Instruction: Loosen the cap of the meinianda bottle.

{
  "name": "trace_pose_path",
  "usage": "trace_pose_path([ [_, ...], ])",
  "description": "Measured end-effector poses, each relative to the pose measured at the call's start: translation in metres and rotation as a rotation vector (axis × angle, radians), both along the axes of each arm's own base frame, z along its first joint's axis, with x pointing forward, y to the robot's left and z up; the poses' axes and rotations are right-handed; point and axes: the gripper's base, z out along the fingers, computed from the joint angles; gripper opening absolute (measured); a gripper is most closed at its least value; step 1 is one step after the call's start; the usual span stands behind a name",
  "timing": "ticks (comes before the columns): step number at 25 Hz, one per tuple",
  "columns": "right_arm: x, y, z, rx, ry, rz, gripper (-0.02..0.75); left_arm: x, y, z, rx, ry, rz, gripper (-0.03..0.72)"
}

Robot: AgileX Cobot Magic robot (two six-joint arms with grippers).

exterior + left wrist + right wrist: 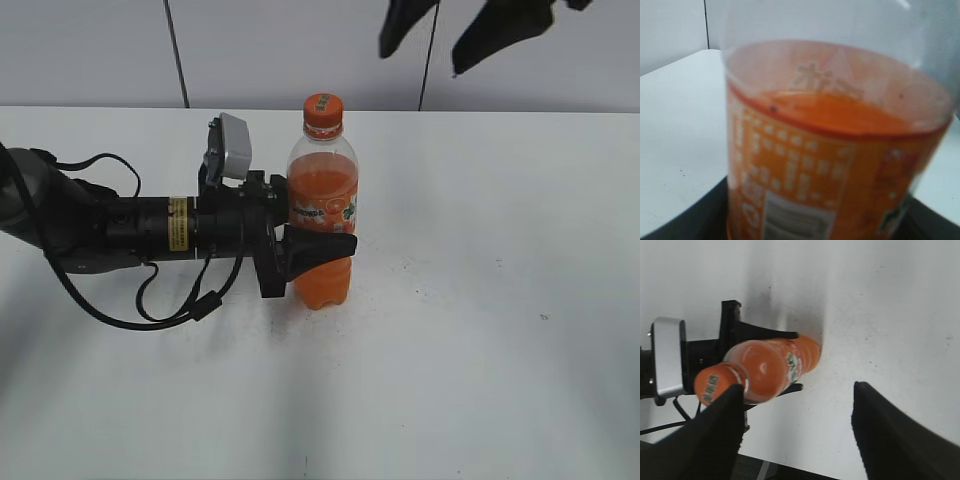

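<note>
Exterior view: the meinianda bottle (323, 205) stands upright on the white table (480, 330), at the centre, with the cap (322, 111) seated on its neck. The left gripper (318, 248) reaches in horizontally from the left, its dark fingers closed around the labelled mid-body; this hold appears intended to brace the bottle against turning while the cap is worked. The left arm lies low and nearly parallel to the tabletop, wrist camera uppermost. The right gripper (465, 35) hangs at the top edge, above and to the right of the cap, clear of it, fingers spread and holding nothing. Left wrist view: the bottle (835, 150) fills the frame at very close range, blurred, label and liquid line visible; dark finger surfaces show at the lower corners on either side, consistent with a grasp on the body. Right wrist view: looking down, the cap (715, 385) and bottle (775, 365) sit left of the gripper's centreline, the left finger (715, 440) overlapping the cap in the picture and the right finger (900, 440) well apart from it, the jaws wide open. The right gripper (795, 440) is judged to be staged for descent onto the cap; loosening is not yet begun.
</note>
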Motion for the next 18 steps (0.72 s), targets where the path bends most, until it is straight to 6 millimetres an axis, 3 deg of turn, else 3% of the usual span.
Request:
trace_pose_path([
  [7,0.001,0.051,-0.011,0.004,0.008,0.088,0.502,0.000,0.000,0.000,0.000,0.000,0.000,0.430],
  [12,0.001,0.064,-0.013,0.010,0.005,0.104,0.502,0.000,0.000,0.000,0.000,0.000,0.000,0.430],
  [18,0.002,0.079,-0.032,-0.021,0.045,0.126,0.502,0.000,0.000,0.000,0.000,0.000,0.000,0.430],
])
